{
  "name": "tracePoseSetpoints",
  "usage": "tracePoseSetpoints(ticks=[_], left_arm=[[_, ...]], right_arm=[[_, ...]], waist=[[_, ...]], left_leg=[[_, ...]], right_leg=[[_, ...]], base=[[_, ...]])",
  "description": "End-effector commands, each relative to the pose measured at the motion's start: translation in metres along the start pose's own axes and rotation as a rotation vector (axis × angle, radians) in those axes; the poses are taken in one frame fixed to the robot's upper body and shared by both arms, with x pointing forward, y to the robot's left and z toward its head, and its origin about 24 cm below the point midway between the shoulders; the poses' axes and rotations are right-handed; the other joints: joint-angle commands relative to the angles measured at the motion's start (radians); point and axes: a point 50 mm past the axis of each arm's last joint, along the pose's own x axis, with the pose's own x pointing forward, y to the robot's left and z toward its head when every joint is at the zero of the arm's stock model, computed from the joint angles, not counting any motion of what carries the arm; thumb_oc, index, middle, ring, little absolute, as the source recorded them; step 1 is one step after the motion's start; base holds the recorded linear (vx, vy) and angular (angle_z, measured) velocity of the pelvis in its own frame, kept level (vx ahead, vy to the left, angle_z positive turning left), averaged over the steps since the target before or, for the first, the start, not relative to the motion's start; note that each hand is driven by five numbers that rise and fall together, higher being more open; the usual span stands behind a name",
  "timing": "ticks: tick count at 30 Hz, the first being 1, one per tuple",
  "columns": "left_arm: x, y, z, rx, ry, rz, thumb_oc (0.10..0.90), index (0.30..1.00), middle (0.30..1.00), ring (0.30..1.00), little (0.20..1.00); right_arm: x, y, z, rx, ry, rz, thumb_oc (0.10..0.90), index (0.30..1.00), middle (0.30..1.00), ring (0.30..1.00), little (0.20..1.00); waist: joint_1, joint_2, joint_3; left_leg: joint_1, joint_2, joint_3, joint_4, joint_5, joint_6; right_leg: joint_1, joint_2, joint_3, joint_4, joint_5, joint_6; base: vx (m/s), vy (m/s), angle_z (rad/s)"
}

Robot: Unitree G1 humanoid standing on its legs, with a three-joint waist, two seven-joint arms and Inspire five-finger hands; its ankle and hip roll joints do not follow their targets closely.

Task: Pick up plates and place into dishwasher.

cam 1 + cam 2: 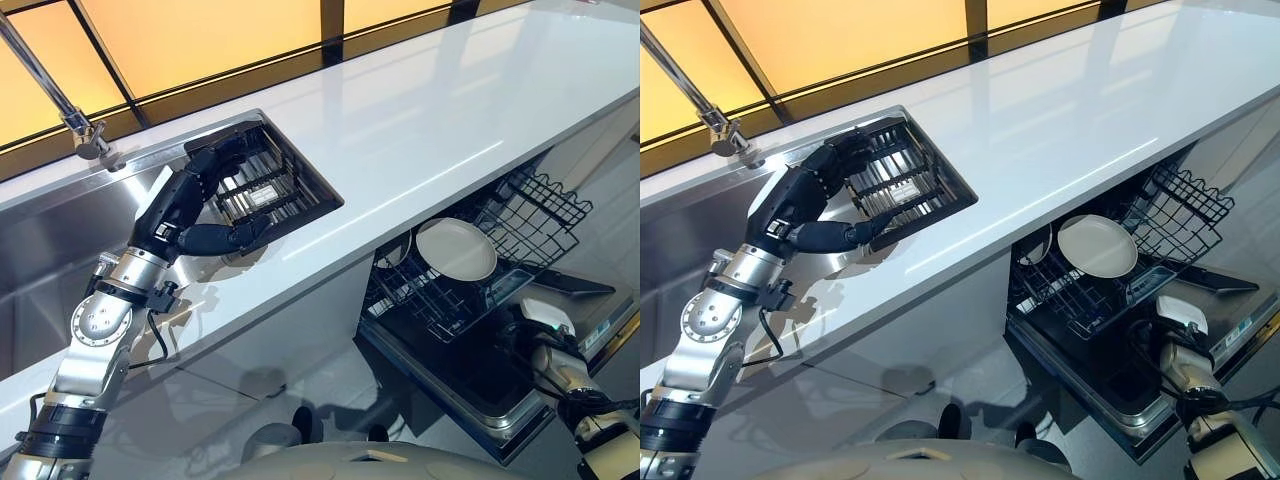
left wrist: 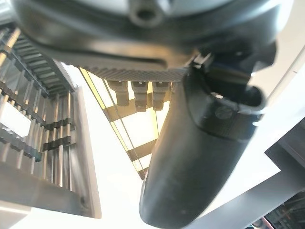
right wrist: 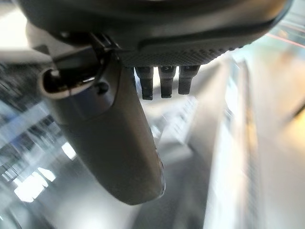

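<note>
A round white plate (image 1: 456,249) leans in the pulled-out black wire rack (image 1: 530,215) of the dishwasher, under the counter. A second pale dish (image 1: 395,250) stands behind it at the rack's inner end. My left hand (image 1: 185,195) hovers over the black slotted dish rack (image 1: 265,185) in the sink, fingers relaxed, thumb (image 2: 190,157) stretched out, holding nothing. My right hand (image 1: 543,325), with its white back-of-hand cover, hangs low beside the dishwasher's open door; its fingers (image 3: 162,81) are straight and nothing is in it.
The long white countertop (image 1: 430,120) runs across the view above the dishwasher. A steel faucet (image 1: 60,100) rises at the sink's far left. The lowered dishwasher door (image 1: 470,385) juts out toward me at the lower right.
</note>
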Motion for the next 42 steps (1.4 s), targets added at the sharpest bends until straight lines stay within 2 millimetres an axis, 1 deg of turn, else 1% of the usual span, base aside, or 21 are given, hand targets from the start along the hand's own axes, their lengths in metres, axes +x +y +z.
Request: tracePoseSetpoints(ticks=[1, 5, 8, 10, 17, 18, 20, 21, 24, 27, 29, 30, 32, 34, 35, 36, 37, 39, 40, 41, 42], left_arm=[[0.028, 0.005, 0.045, 0.074, -0.245, -0.025, 0.800, 0.900, 0.900, 0.900, 0.900], [0.028, 0.003, 0.047, 0.070, -0.250, -0.040, 0.800, 0.900, 0.900, 0.900, 0.900], [0.029, 0.002, 0.047, 0.067, -0.250, -0.043, 0.800, 0.900, 0.900, 0.900, 0.900], [0.030, 0.002, 0.047, 0.063, -0.249, -0.046, 0.800, 0.900, 0.900, 0.900, 0.900], [0.027, -0.006, 0.040, 0.056, -0.233, -0.040, 0.800, 0.900, 0.900, 0.900, 0.900], [0.027, -0.007, 0.038, 0.055, -0.232, -0.037, 0.800, 0.900, 0.900, 0.900, 0.900], [0.027, -0.007, 0.038, 0.055, -0.232, -0.037, 0.800, 0.900, 0.900, 0.900, 0.900], [0.028, -0.008, 0.038, 0.054, -0.232, -0.038, 0.800, 0.900, 0.900, 0.900, 0.900], [0.029, -0.011, 0.038, 0.052, -0.231, -0.044, 0.800, 0.900, 0.900, 0.900, 0.900], [0.033, -0.014, 0.039, 0.053, -0.238, -0.060, 0.800, 0.900, 0.900, 0.900, 0.900], [0.037, -0.018, 0.040, 0.048, -0.250, -0.073, 0.800, 0.900, 0.900, 0.900, 0.900], [0.039, -0.019, 0.041, 0.049, -0.260, -0.077, 0.800, 0.900, 0.900, 0.900, 0.900], [0.043, -0.021, 0.043, 0.048, -0.274, -0.081, 0.800, 0.900, 0.900, 0.900, 0.900], [0.046, -0.022, 0.045, 0.047, -0.288, -0.088, 0.800, 0.900, 0.900, 0.900, 0.900], [0.046, -0.022, 0.045, 0.047, -0.289, -0.088, 0.800, 0.900, 0.900, 0.900, 0.900], [0.047, -0.023, 0.045, 0.046, -0.292, -0.089, 0.800, 0.900, 0.900, 0.900, 0.900], [0.049, -0.025, 0.044, 0.044, -0.298, -0.094, 0.800, 0.900, 0.900, 0.900, 0.900], [0.050, -0.025, 0.044, 0.043, -0.299, -0.095, 0.800, 0.900, 0.900, 0.900, 0.900], [0.051, -0.026, 0.043, 0.043, -0.300, -0.096, 0.800, 0.900, 0.900, 0.900, 0.900], [0.053, -0.028, 0.044, 0.041, -0.300, -0.099, 0.800, 0.900, 0.900, 0.900, 0.900], [0.053, -0.028, 0.043, 0.040, -0.299, -0.101, 0.800, 0.900, 0.900, 0.900, 0.900]], right_arm=[[0.009, -0.046, -0.005, -0.035, 0.081, -0.115, 0.800, 0.900, 0.900, 0.900, 0.900], [0.008, -0.025, -0.019, -0.051, 0.182, -0.014, 0.800, 0.900, 0.900, 0.900, 0.900], [0.008, -0.019, -0.022, -0.049, 0.188, 0.012, 0.800, 0.900, 0.900, 0.900, 0.900], [0.008, -0.018, -0.017, -0.064, 0.165, 0.006, 0.800, 0.900, 0.900, 0.900, 0.900], [0.006, -0.028, 0.026, -0.181, -0.050, -0.108, 0.800, 0.900, 0.900, 0.900, 0.900], [0.005, -0.028, 0.033, -0.217, -0.082, -0.101, 0.800, 0.900, 0.900, 0.900, 0.900], [0.005, -0.026, 0.038, -0.251, -0.111, -0.091, 0.800, 0.900, 0.900, 0.900, 0.900], [0.004, -0.026, 0.045, -0.290, -0.135, -0.079, 0.800, 0.900, 0.900, 0.900, 0.900], [0.003, -0.023, 0.059, -0.333, -0.186, -0.028, 0.800, 0.900, 0.900, 0.900, 0.900], [0.002, -0.025, 0.073, -0.367, -0.237, -0.017, 0.800, 0.900, 0.900, 0.900, 0.900], [0.002, -0.033, 0.086, -0.388, -0.278, -0.043, 0.800, 0.900, 0.900, 0.900, 0.900], [0.002, -0.041, 0.092, -0.379, -0.291, -0.070, 0.800, 0.900, 0.900, 0.900, 0.900], [0.001, -0.054, 0.102, -0.348, -0.311, -0.105, 0.800, 0.900, 0.900, 0.900, 0.900], [0.000, -0.074, 0.112, -0.293, -0.337, -0.176, 0.800, 0.900, 0.900, 0.900, 0.900], [0.000, -0.077, 0.113, -0.281, -0.344, -0.190, 0.800, 0.900, 0.900, 0.900, 0.900], [-0.002, -0.086, 0.117, -0.258, -0.354, -0.225, 0.800, 0.900, 0.900, 0.900, 0.900], [-0.005, -0.105, 0.125, -0.224, -0.368, -0.292, 0.800, 0.900, 0.900, 0.900, 0.900], [-0.006, -0.115, 0.128, -0.206, -0.375, -0.331, 0.800, 0.900, 0.900, 0.900, 0.900], [-0.009, -0.128, 0.131, -0.192, -0.381, -0.372, 0.800, 0.900, 0.900, 0.900, 0.900], [-0.011, -0.144, 0.133, -0.176, -0.374, -0.417, 0.800, 0.900, 0.900, 0.900, 0.900], [-0.013, -0.154, 0.134, -0.175, -0.371, -0.441, 0.800, 0.900, 0.900, 0.900, 0.900]], waist=[[0.003, -0.028, -0.011], [0.008, -0.024, -0.007], [0.008, -0.022, -0.006], [0.009, -0.019, -0.004], [0.004, -0.004, -0.002], [0.003, -0.001, 0.001], [0.004, 0.002, 0.003], [0.006, 0.004, 0.007], [0.011, 0.008, 0.013], [0.020, 0.012, 0.022], [0.028, 0.017, 0.031], [0.031, 0.020, 0.040], [0.035, 0.024, 0.051], [0.042, 0.026, 0.065], [0.042, 0.026, 0.067], [0.044, 0.027, 0.071], [0.048, 0.027, 0.074], [0.050, 0.027, 0.075], [0.053, 0.026, 0.077], [0.057, 0.024, 0.076], [0.058, 0.023, 0.075]], left_leg=[[0.005, -0.038, 0.021, 0.002, -0.068, 0.041], [0.005, -0.038, 0.013, 0.002, -0.066, 0.040], [0.006, -0.038, 0.011, 0.002, -0.065, 0.040], [0.007, -0.037, 0.010, 0.002, -0.064, 0.039], [0.009, -0.041, 0.002, 0.002, -0.063, 0.041], [0.008, -0.042, 0.002, 0.002, -0.062, 0.040], [0.007, -0.042, 0.001, 0.002, -0.062, 0.040], [0.007, -0.043, -0.001, 0.002, -0.061, 0.039], [0.004, -0.044, -0.009, 0.002, -0.059, 0.038], [-0.001, -0.045, -0.017, 0.002, -0.056, 0.035], [-0.011, -0.048, -0.028, 0.002, -0.051, 0.034], [-0.017, -0.049, -0.032, 0.002, -0.048, 0.033], [-0.025, -0.051, -0.039, 0.002, -0.045, 0.033], [-0.034, -0.052, -0.047, 0.002, -0.042, 0.032], [-0.036, -0.052, -0.048, 0.002, -0.041, 0.032], [-0.038, -0.053, -0.051, 0.002, -0.040, 0.032], [-0.043, -0.054, -0.058, 0.002, -0.040, 0.031], [-0.045, -0.055, -0.061, 0.002, -0.040, 0.031], [-0.048, -0.056, -0.064, 0.002, -0.040, 0.031], [-0.050, -0.056, -0.067, 0.002, -0.039, 0.030], [-0.051, -0.057, -0.069, 0.002, -0.039, 0.030]], right_leg=[[-0.022, -0.020, -0.003, 0.009, 0.036, 0.042], [-0.021, -0.019, -0.003, 0.009, 0.035, 0.042], [-0.020, -0.020, -0.003, 0.009, 0.036, 0.042], [-0.019, -0.022, -0.003, 0.009, 0.036, 0.043], [-0.018, -0.029, 0.001, 0.009, 0.038, 0.042], [-0.018, -0.031, 0.001, 0.009, 0.038, 0.042], [-0.019, -0.033, -0.001, 0.009, 0.038, 0.042], [-0.019, -0.036, -0.002, 0.009, 0.038, 0.043], [-0.020, -0.040, -0.008, 0.009, 0.038, 0.041], [-0.022, -0.046, -0.017, 0.009, 0.039, 0.040], [-0.029, -0.049, -0.024, 0.009, 0.040, 0.038], [-0.034, -0.050, -0.026, 0.009, 0.041, 0.037], [-0.042, -0.052, -0.029, 0.010, 0.043, 0.036], [-0.049, -0.055, -0.036, 0.011, 0.043, 0.034], [-0.050, -0.055, -0.037, 0.011, 0.043, 0.034], [-0.052, -0.056, -0.040, 0.012, 0.042, 0.034], [-0.056, -0.057, -0.044, 0.013, 0.042, 0.034], [-0.058, -0.057, -0.047, 0.014, 0.040, 0.033], [-0.061, -0.057, -0.048, 0.015, 0.039, 0.033], [-0.063, -0.057, -0.051, 0.016, 0.038, 0.032], [-0.063, -0.057, -0.053, 0.016, 0.037, 0.031]], base=[[0.01, -0.012, 0.09], [0.00, -0.006, 0.02], [0.00, 0.000, 0.00], [0.00, 0.000, 0.00], [0.03, 0.006, 0.01], [0.00, 0.000, 0.00], [0.00, 0.000, 0.00], [0.03, 0.020, 0.04], [0.03, 0.020, 0.08], [0.03, 0.012, 0.14], [0.00, 0.012, 0.12], [-0.04, 0.010, 0.13], [-0.06, 0.006, 0.18], [-0.06, -0.004, 0.12], [-0.03, -0.007, 0.02], [-0.02, -0.010, 0.07], [-0.02, -0.010, 0.10], [-0.01, -0.010, 0.12], [0.00, -0.013, 0.13], [0.01, -0.012, 0.13], [0.01, -0.007, 0.09]])
